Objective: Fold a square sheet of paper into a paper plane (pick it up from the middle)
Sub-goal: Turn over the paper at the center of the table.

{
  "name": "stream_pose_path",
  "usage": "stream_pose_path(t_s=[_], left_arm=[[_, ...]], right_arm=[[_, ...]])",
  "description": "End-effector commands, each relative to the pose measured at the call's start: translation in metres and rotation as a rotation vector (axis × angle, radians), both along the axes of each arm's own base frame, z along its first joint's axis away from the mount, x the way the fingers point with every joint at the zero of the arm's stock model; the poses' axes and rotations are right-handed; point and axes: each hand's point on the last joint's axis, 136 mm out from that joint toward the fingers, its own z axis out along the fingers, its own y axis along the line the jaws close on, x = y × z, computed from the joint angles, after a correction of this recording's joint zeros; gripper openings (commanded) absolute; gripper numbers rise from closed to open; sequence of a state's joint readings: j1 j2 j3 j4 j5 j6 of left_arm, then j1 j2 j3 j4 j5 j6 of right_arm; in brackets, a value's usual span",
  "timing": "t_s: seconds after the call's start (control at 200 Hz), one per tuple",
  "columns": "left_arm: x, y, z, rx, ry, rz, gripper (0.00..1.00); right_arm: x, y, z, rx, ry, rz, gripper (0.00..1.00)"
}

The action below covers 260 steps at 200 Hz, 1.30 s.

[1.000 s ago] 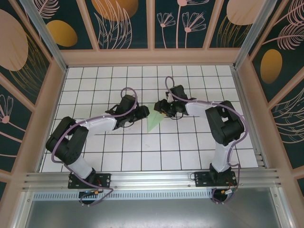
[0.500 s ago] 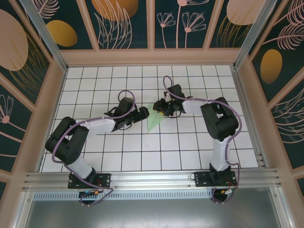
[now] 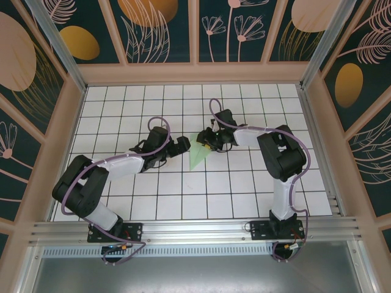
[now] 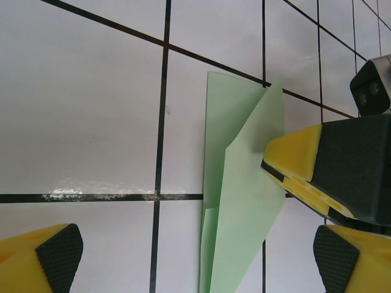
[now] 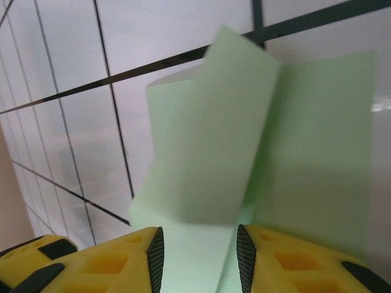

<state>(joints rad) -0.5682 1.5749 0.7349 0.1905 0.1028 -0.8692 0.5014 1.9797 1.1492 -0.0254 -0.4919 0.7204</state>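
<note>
The pale green square sheet of paper lies folded into a narrow paper plane [image 3: 197,155] on the white grid table, its point toward the near side. In the left wrist view the paper plane [image 4: 244,201] has one flap lifted off the table. My left gripper [image 3: 182,146] stands just left of it, open wide, with nothing between its pads [image 4: 58,256]. My right gripper [image 3: 208,141] is at the wide far end, and one of its yellow fingers [image 4: 293,159] rests on the flap's edge. Its jaws stand apart, the paper plane [image 5: 214,152] lying between and under them.
The white table [image 3: 122,110] has black grid lines and is walled in by wooden frames and patterned panels. A metal rail [image 3: 195,229] runs along the near edge by the arm bases. Bare tiles lie near and far of the paper.
My left gripper has opened wide and drawn back to the left off the paper. My right gripper has shifted slightly left over the wide end. The paper has stayed in place.
</note>
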Motion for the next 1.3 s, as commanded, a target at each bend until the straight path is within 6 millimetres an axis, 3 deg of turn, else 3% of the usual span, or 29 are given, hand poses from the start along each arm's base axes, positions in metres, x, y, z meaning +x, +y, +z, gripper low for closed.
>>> stream_pose_path(t_s=[0.0,0.28,0.59,0.901,0.976,1.071,1.296], left_arm=[[0.005,0.003,0.008,-0.013,-0.035,0.014,0.98],[0.003,0.002,0.007,-0.020,-0.020,0.010,0.99],[0.007,0.008,0.015,-0.005,-0.038,-0.019,0.98],[0.004,0.011,0.031,-0.051,-0.073,-0.076,0.98],[0.002,0.008,0.037,-0.075,-0.085,-0.098,0.99],[-0.002,0.001,0.047,-0.141,-0.111,-0.130,0.99],[-0.015,-0.029,0.082,-0.371,-0.158,-0.256,0.98]], right_arm=[[0.001,-0.004,-0.004,-0.039,0.015,-0.018,0.39],[-0.002,0.012,-0.002,0.027,0.021,0.040,0.38],[-0.022,0.034,0.008,0.153,0.013,0.171,0.34],[-0.025,0.031,0.013,0.172,-0.045,0.201,0.09],[-0.021,0.031,0.030,0.214,-0.086,0.197,0.06],[-0.016,0.030,0.064,0.309,-0.162,0.208,0.05],[-0.014,0.022,0.124,0.493,-0.234,0.251,0.05]])
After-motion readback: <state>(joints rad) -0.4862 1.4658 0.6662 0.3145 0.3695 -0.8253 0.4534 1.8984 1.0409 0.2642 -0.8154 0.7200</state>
